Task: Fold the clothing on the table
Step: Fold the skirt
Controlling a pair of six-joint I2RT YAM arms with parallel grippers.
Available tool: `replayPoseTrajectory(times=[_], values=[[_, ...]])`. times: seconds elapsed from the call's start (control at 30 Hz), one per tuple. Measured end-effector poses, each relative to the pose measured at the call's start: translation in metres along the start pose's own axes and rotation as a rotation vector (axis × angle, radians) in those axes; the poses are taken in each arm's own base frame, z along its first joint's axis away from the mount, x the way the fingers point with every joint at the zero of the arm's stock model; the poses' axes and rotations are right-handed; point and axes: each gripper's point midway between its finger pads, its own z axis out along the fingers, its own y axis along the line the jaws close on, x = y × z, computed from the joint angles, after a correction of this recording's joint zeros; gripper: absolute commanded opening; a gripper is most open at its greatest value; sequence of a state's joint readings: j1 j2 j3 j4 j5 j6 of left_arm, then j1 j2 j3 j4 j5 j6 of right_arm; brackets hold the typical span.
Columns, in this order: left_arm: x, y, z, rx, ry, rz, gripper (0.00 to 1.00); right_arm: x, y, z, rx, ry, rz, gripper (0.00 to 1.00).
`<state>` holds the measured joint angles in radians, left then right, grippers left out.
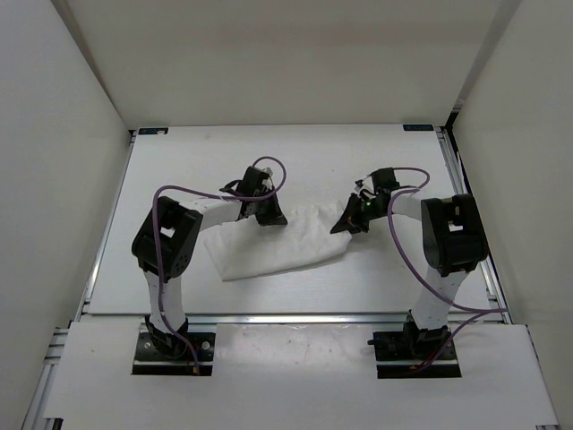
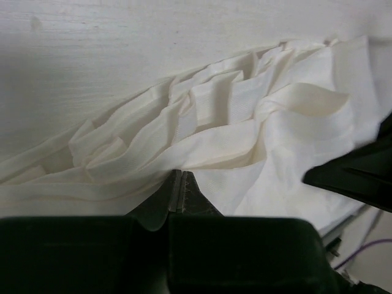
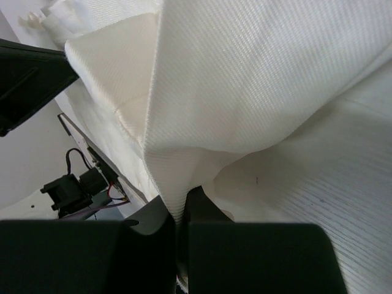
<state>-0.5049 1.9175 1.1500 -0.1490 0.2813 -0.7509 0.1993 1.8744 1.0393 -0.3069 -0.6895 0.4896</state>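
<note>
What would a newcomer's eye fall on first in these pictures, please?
The crumpled white clothing lies in the middle of the table. The left hand is shut on the middle of its far edge and the right hand on its right end, with the fabric bunched between them.

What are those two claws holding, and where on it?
Both pinch the white garment: the left gripper its far edge, the right gripper a fold at its right end.

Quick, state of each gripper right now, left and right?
Left gripper: closed, pinching the edge of the clothing.
Right gripper: closed, pinching a fold of the clothing.
</note>
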Motion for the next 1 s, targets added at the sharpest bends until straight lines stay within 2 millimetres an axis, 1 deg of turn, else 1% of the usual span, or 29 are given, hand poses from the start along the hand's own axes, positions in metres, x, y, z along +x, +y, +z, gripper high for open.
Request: replayPoseTrajectory(times=[0.17,0.27,0.43,0.8,0.9,1.0], values=[[-0.008,0.014,-0.001,-0.131,-0.028,0.063,0.0,-0.011,0.01,0.0,-0.007,-0.012,-0.025,0.0],[-0.012,0.022,-0.004,-0.192,-0.043,0.093,0.0,-0.016,0.011,0.003,-0.005,-0.013,-0.029,0.0],[-0.012,0.035,0.0,-0.253,-0.039,0.121,0.0,-0.015,0.009,0.006,0.003,0.001,-0.017,0.0],[-0.012,0.035,0.0,-0.253,-0.045,0.14,0.0,-0.017,0.015,0.007,-0.003,0.002,-0.011,0.01],[-0.012,0.036,0.0,-0.246,-0.053,0.138,0.0,-0.018,0.024,0.008,-0.017,0.001,-0.026,0.0],[-0.013,0.037,0.0,-0.238,-0.063,0.133,0.0,-0.021,0.046,0.007,-0.05,-0.004,-0.081,0.0]])
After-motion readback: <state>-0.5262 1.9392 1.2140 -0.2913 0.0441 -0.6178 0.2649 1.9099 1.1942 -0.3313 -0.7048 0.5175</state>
